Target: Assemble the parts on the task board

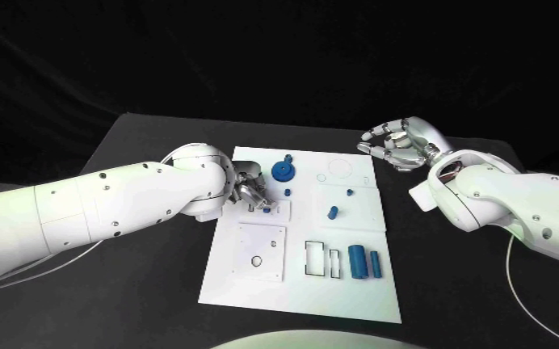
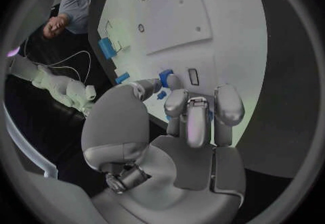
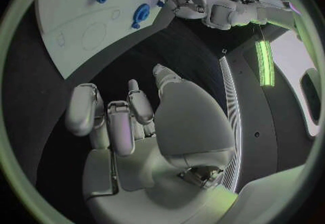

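**Reaching for a small part at the board's left edge**

Lying near the left edge of the flat white rectangular task board [image 1: 350, 284], a small blue plastic part [image 1: 269, 211] sits just beside the fingertips of the silver many-fingered left hand [image 1: 247, 190]. From the left wrist view, that hand's [image 2: 193, 121] fingers curl down over the board with small blue pieces [image 2: 164, 79] at their tips; whether anything is pinched between them cannot be told.

Farther along the board stands a round blue gear-like part [image 1: 283, 172], and toward the middle a small blue block [image 1: 334, 212]. At the near side, two blue cylinders [image 1: 366, 262] lie side by side next to a dark rectangular outline.

The silver right hand [image 1: 396, 144] hovers off the board's far right corner, above the black table [image 1: 140, 284], fingers loosely curled and holding nothing.

The step in hand appears to be picking up or seating the small part at the left edge. The next move likely calls for a fine, steady pinch, since the piece is small and crowded against its neighbours.
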Tool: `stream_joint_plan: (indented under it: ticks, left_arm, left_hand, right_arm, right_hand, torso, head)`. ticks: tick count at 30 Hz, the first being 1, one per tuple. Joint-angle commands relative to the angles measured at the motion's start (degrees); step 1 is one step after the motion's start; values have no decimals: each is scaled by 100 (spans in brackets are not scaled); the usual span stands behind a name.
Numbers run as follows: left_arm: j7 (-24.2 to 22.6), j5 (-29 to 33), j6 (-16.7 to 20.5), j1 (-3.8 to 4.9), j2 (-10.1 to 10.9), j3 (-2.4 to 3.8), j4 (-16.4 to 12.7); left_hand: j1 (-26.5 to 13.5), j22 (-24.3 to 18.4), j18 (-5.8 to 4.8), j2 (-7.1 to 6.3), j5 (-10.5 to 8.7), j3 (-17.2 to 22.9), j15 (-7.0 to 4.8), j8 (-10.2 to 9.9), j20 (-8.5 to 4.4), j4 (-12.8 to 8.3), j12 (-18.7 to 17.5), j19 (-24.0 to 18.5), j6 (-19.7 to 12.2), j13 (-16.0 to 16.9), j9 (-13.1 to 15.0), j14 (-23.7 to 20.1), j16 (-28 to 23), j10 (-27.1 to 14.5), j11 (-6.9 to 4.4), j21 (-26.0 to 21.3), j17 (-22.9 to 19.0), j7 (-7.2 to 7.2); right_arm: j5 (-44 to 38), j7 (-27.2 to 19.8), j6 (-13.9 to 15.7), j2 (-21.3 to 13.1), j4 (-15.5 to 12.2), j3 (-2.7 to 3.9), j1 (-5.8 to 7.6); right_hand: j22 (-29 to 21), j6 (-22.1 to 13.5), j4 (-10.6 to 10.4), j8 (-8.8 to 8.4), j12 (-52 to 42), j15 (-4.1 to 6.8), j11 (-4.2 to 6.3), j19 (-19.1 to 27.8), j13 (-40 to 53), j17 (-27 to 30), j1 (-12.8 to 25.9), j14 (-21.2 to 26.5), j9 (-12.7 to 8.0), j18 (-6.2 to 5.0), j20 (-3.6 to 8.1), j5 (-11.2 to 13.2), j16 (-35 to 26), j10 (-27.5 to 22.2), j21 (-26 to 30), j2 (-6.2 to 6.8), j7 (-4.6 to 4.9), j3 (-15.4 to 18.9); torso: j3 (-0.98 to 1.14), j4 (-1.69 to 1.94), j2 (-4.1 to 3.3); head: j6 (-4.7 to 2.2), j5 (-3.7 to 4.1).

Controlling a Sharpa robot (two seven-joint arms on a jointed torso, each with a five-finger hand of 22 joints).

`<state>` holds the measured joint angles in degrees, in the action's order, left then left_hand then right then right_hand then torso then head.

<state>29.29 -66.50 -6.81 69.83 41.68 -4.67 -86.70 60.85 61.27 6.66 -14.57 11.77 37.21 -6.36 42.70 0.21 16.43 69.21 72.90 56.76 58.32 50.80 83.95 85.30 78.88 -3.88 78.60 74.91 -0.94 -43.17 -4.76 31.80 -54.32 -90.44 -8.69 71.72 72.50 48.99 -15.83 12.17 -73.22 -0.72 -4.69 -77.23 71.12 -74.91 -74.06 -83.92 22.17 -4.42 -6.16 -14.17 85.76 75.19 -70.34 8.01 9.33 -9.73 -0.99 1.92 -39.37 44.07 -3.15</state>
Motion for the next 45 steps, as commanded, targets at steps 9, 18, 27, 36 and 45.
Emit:
stream_joint_plan:
  ticks: [9, 18, 27, 36, 45]
  left_arm:
    - [-28, 26, 0, -8, 23, 32, -26]
    - [-19, 44, 61, -4, 94, 86, -87]
    - [-6, 463, 94, 40, 180, 255, -106]
    - [8, 652, -181, 412, 252, 371, 175]
    - [-5, 235, -579, 609, 54, 386, 671]
  left_hand:
    - [-179, -5, -91, 228, 12, -865, -37, -96, -21, 45, 42, 32, 48, 30, 14, 363, 12, -5, -10, -38, 502, 59]
    - [-372, 5, -93, 237, -21, -1260, -31, -103, -18, 44, 57, 40, 67, 49, 39, 363, 14, -1, -1, -38, 506, 70]
    - [-248, -48, -85, 352, 16, -1365, 43, -501, 31, 36, -54, 7, -236, -105, -129, 358, 7, -126, 106, -70, 493, 206]
    - [-125, -204, -53, 339, 4, -1639, 200, -1086, 156, 36, -354, -104, -447, -514, -399, 349, 0, -418, 287, -159, 474, 413]
    - [5, -485, 1, 410, 9, -1866, 306, -1440, 252, 42, -1071, -305, -530, -1422, -555, 308, -47, -968, 406, -320, 378, 539]
  right_arm:
    - [-9, -63, -18, 5, 10, 0, -10]
    - [-13, -68, -6, 5, 23, 0, -16]
    - [-16, -65, 2, 9, 53, 0, -22]
    - [-16, -57, 3, 11, 93, 0, -26]
    - [-16, -49, -1, 17, 99, 0, -26]
  right_hand:
    - [-37, -49, -64, 57, 57, 42, 12, 64, -40, -119, 60, -283, 8, -97, -17, 38, -48, -60, 85, -5, 7, 38]
    - [-71, -58, -70, 63, 74, 42, 12, 88, -61, -89, 74, -276, 8, -107, -17, 40, -60, -75, 128, -12, 8, 51]
    - [-87, -63, -69, 65, 80, 42, 11, 100, -67, -73, 76, -272, 8, -111, -17, 43, -67, -80, 148, -16, 8, 54]
    - [-87, -63, -69, 65, 80, 42, 11, 100, -67, -73, 76, -272, 8, -111, -17, 43, -67, -80, 148, -16, 8, 54]
    - [-87, -63, -69, 65, 80, 42, 11, 100, -67, -73, 76, -272, 8, -111, -17, 43, -67, -80, 148, -16, 8, 54]
  torso:
    - [-5, -2, 1]
    - [1, -2, 2]
    - [-1, 0, 9]
    - [3, 1, 0]
    - [-13, -3, -19]
  head:
    - [-33, 1]
    - [-60, 0]
    - [-90, 19]
    - [-129, 10]
    - [-142, -9]
